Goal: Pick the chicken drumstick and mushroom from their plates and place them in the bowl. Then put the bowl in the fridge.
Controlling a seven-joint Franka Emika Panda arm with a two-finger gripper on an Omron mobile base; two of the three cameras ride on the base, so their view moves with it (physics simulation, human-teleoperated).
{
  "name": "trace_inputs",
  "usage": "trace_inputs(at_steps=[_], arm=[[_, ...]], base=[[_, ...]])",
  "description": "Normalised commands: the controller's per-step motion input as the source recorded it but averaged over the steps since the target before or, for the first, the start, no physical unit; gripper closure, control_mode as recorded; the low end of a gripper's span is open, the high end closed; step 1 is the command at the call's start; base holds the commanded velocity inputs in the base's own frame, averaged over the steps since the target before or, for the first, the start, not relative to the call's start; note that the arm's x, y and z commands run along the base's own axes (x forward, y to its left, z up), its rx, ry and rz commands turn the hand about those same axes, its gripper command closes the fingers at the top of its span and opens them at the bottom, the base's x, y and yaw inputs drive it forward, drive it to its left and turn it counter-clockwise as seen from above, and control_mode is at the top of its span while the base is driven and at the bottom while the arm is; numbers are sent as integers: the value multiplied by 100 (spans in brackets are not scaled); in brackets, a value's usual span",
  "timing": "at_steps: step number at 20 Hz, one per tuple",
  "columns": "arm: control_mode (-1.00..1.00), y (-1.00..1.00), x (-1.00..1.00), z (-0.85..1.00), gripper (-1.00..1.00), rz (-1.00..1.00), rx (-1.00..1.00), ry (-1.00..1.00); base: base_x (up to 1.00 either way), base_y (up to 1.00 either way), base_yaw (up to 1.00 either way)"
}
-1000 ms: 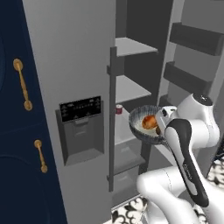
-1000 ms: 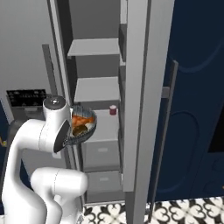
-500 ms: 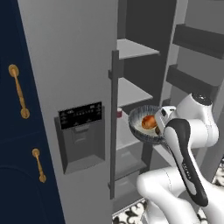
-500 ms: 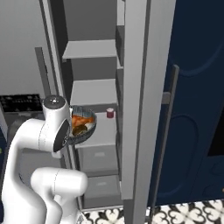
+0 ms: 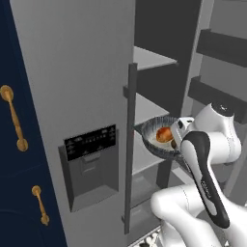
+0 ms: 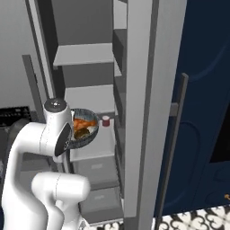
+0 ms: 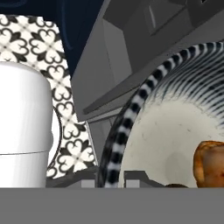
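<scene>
You are on the last step: your hand (image 7: 114,178) grips the rim of the round dark grey speckled bowl (image 5: 155,139), orange-brown drumstick (image 5: 164,134) inside, at the open grey steel fridge (image 5: 91,96). Next, ease it onto the middle shelf (image 6: 92,96), left of the small red can (image 6: 106,121).

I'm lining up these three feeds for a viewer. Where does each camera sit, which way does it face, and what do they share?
Left base view: behind the arm on its left, facing the open fridge; the arm rises lower right.
Right base view: behind on the right, facing the fridge shelves; the arm rises lower left, beside a small red can.
Hand view: on the hand, looking along it at the bowl rim.
Shared: the bowl with the drumstick shows in all three.
</scene>
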Motion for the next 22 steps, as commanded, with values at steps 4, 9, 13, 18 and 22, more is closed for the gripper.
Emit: trace_inputs(at_steps=[4, 9, 13, 18, 22], arm=[[100, 0, 0, 0, 100, 0, 0, 0], [100, 0, 0, 0, 100, 0, 0, 0], [100, 0, 0, 0, 100, 0, 0, 0], [100, 0, 0, 0, 100, 0, 0, 0], [-100, 0, 1, -3, 100, 1, 0, -4]], base=[[51, -9, -13], [42, -6, -6], [25, 0, -1], [9, 0, 0], [0, 0, 0]])
